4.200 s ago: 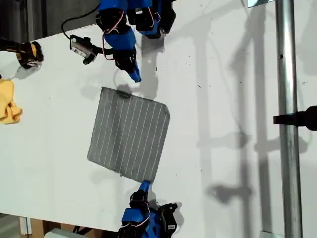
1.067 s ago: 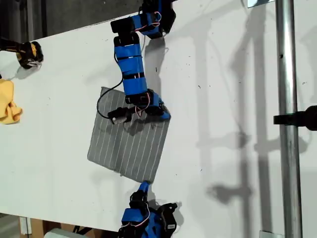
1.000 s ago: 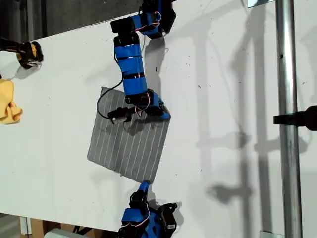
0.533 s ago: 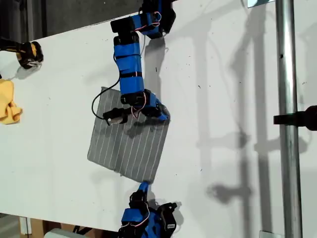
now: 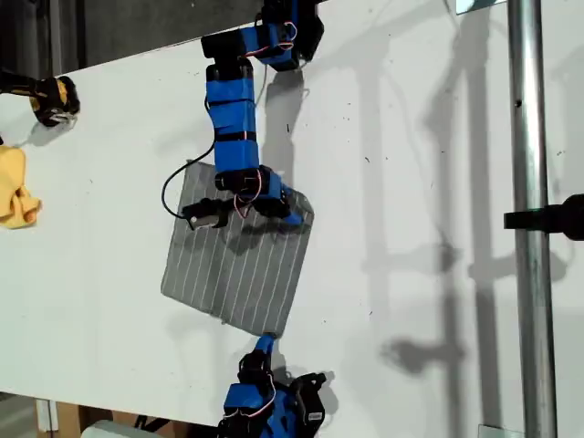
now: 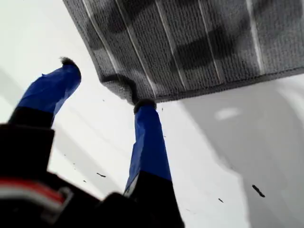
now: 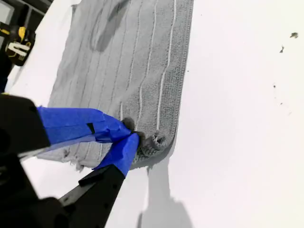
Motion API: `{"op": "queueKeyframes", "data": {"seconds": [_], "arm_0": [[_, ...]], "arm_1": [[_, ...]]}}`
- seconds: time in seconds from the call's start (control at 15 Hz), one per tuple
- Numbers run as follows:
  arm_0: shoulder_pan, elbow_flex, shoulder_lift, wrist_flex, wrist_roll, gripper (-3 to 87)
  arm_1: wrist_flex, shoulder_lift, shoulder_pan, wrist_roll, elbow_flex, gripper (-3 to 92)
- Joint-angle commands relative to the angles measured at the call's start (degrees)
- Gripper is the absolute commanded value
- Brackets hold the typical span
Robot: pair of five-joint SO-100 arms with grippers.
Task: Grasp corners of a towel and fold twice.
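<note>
**Subject.** The towel [image 5: 237, 265] lies flat and unfolded on the white table [image 5: 411, 137], between the two arm bases. No fold is made yet.

**Grippers.** My second gripper [image 7: 131, 131] is at the towel corner [image 7: 154, 141] nearest its own base. Its jaws are clenched on the fabric, which is bunched at the tips. My first gripper [image 6: 107, 84] has its arm reaching across the towel to the corner [image 6: 124, 90] on the far side from the second gripper. Its jaws are released and spread. One fingertip [image 6: 145, 105] touches the towel's hem just beside that corner, and the other stands apart.

**Step in hand (judgement).** This is the taking of the second corner.
- The spread jaws should straddle the corner with the lower tip under the hem, and close only once fabric sits between the tips.
- A shallow bite on the edge may slip when lifted.
- Both corners should then rise together so the towel does not skew.

**Surroundings.**
- A yellow cloth [image 5: 16, 187] and a black-and-yellow object [image 5: 50, 99] lie well apart from the towel.
- A metal pole [image 5: 529, 228] stands well apart from the towel on the opposite side.
- The first arm's cable [image 5: 173, 182] loops over the towel's far edge and could drag on the cloth.
- Nothing else obstructs the fold.
</note>
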Motion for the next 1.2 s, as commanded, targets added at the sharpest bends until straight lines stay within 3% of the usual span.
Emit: {"op": "queueKeyframes", "data": {"seconds": [0.0,0.4,0.53,0.67,1.13], "arm_0": [[-0.53,0.26,0.0,-0.97,0.18,-1.5],[-0.62,0.26,0.0,-0.97,0.18,-1.5],[-0.62,0.26,0.0,-0.97,0.26,-1.5],[-0.62,0.26,0.0,-0.97,0.26,-1.5],[-0.35,-2.2,-0.09,-0.35,1.23,-1.6]], "arm_1": [[-2.11,-0.79,0.53,-1.05,-3.78,27.7],[-3.87,-9.93,-0.88,-0.09,-4.04,25.9],[-2.9,-10.11,-0.53,0.26,-3.96,19.1],[-2.11,-9.49,-0.09,0.79,-3.96,0.1],[-2.72,-8.26,-0.7,-0.09,-3.87,-0.2]]}}
